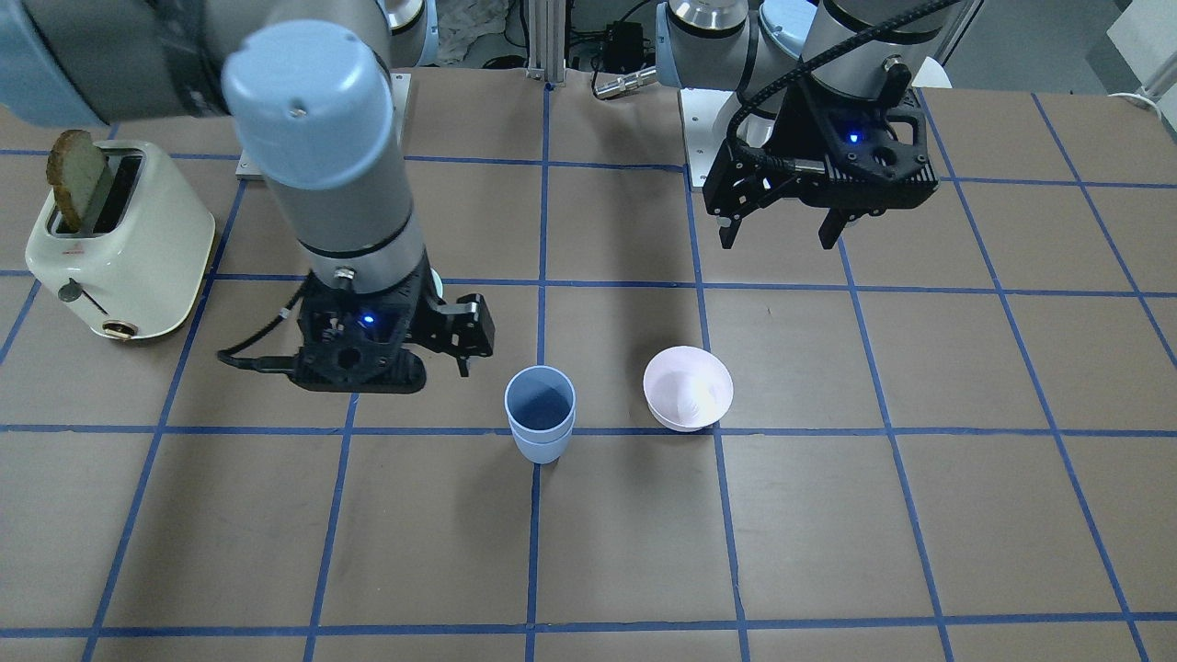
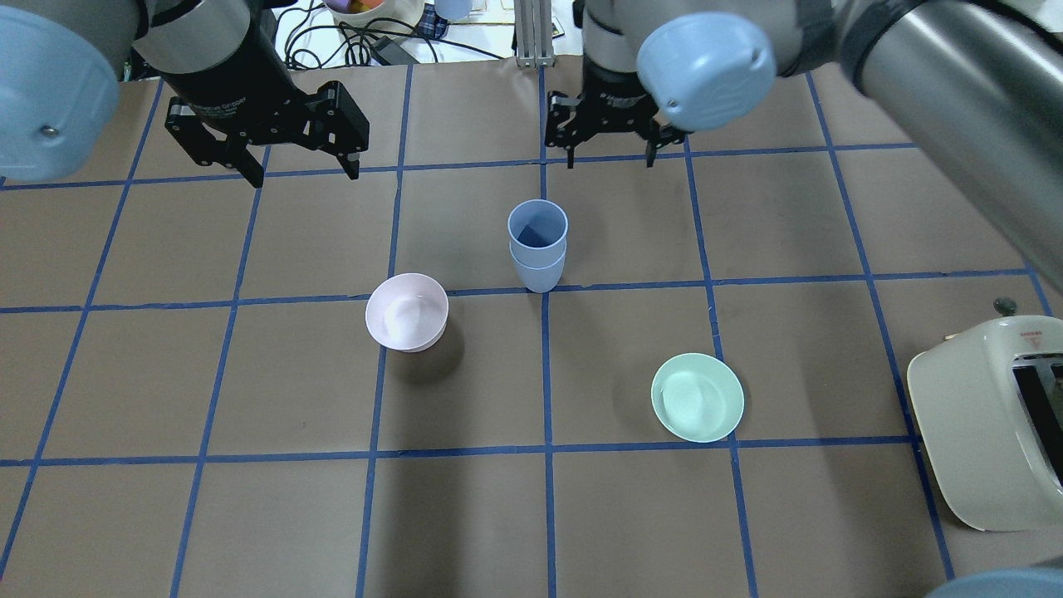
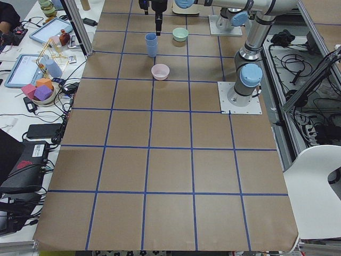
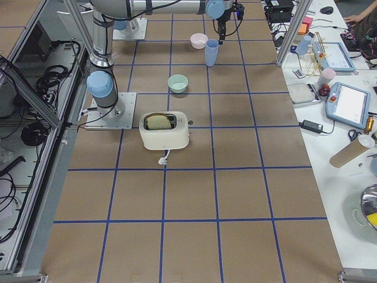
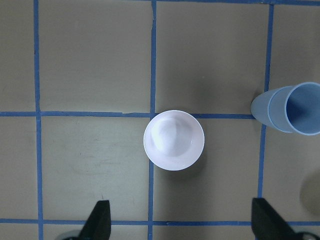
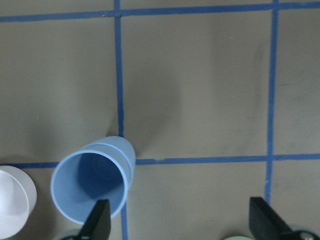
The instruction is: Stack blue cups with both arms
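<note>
Brown paper table with a blue tape grid. Overhead view, left to right:

- Left gripper: black, fingers spread wide with nothing between them. It hangs high over the table near the pink bowl, left of the cups. Its wrist camera looks straight down on the pink bowl, and only bare table shows between the two fingertips.
- Pink bowl: pale pink, round, smooth plastic, upright. It's near the cups, to their left and on the robot's side.
- Cups: two, one nested inside the other, upright, at table centre beside a tape crossing. They're pale periwinkle blue matte plastic, tapered, no handle. The inner cup's rim stands proud of the outer's, so a step shows between the rims. The inner cup is empty.
- Right gripper: black, fingers spread wide, nothing held. It's above the table just beyond the cups, not touching them. In its wrist view the cups sit lower left and one fingertip overlaps the rim in frame only.
- Green bowl: mint, round, shallow, smooth, upright. It's right of the cups on the robot's side, well apart from them.
- Toaster: cream, rounded body, at the right edge. The front view shows a brown slice of toast standing in one slot.
</note>
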